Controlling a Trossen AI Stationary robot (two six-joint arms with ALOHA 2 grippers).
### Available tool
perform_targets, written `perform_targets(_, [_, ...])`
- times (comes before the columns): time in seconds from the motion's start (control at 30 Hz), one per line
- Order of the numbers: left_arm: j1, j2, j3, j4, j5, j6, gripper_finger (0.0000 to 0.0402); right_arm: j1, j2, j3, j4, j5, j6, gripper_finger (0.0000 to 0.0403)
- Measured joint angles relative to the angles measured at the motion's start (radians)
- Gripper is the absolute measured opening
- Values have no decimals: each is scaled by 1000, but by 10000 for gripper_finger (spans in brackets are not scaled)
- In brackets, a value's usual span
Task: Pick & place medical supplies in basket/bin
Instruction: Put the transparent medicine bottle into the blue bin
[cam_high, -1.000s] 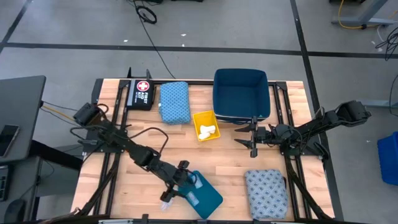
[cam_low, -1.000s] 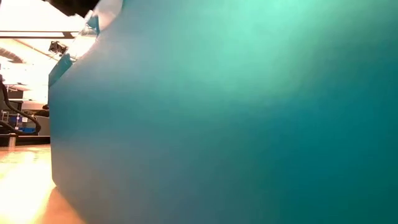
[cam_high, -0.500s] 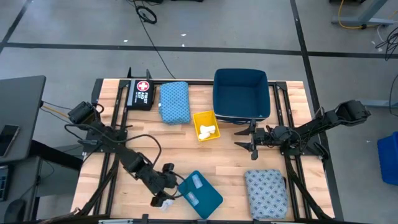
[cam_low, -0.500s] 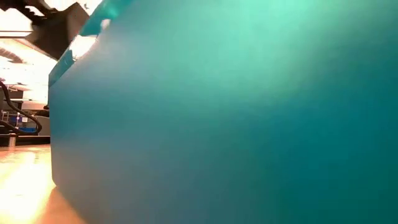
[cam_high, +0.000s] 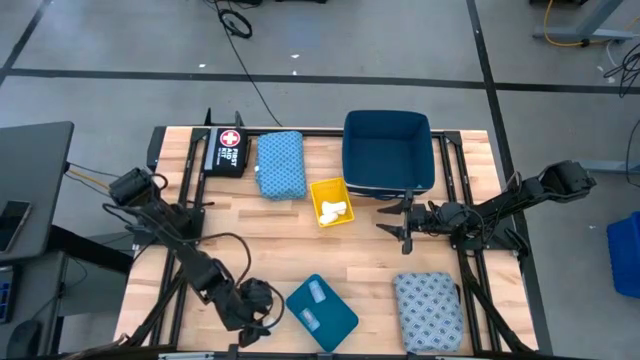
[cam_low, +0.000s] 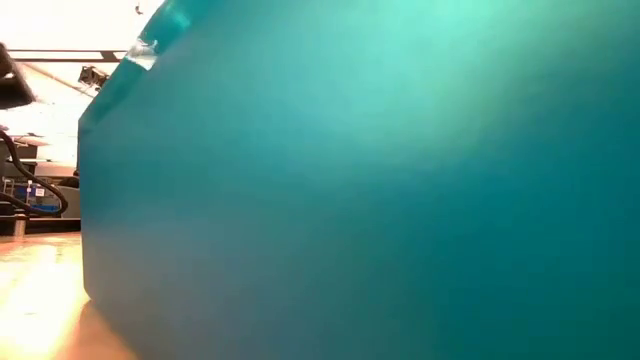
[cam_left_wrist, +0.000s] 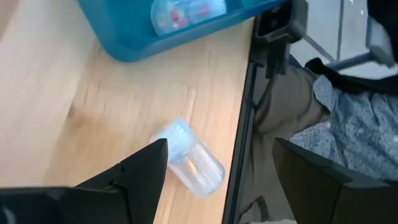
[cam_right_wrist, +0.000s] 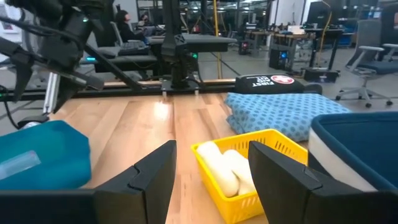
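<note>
Clear packet (cam_left_wrist: 193, 163) lies beside teal bin (cam_left_wrist: 134, 34); left hand (cam_left_wrist: 217, 163) spread above; right hand (cam_right_wrist: 211, 163) spread.

Teal tray (cam_high: 322, 307), yellow basket (cam_high: 331, 202), blue patterned pad (cam_high: 281, 164), seemingly grey-blue pad (cam_high: 428, 309).

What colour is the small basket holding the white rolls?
Yellow. The small mesh basket with the white rolls shows best in the right wrist view.
</note>
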Motion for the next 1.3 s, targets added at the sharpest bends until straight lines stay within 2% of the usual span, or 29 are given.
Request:
perform_targets(0.3, [8, 45, 0, 12, 26, -98, 278, 0, 0, 0, -26, 24, -7, 208])
perform_targets(0.6, [9, 120, 3, 12, 96, -177, 278, 0, 0, 0, -24, 49, -26, 208])
perform_targets(0.8, [18, 191, 61, 0, 148, -146, 278, 0, 0, 0, -21, 54, -33, 208])
perform_targets(0.97, [36, 236, 140, -144, 194, -127, 271, 0, 0, 0, -21, 65, -34, 208])
perform_targets(1.13, [40, 238, 193, -339, 158, -105, 234, 0, 0, 0, -21, 72, -34, 207])
perform_targets(1.3, [41, 240, 210, -390, 142, -71, 153, 0, 0, 0, -21, 72, -34, 207])
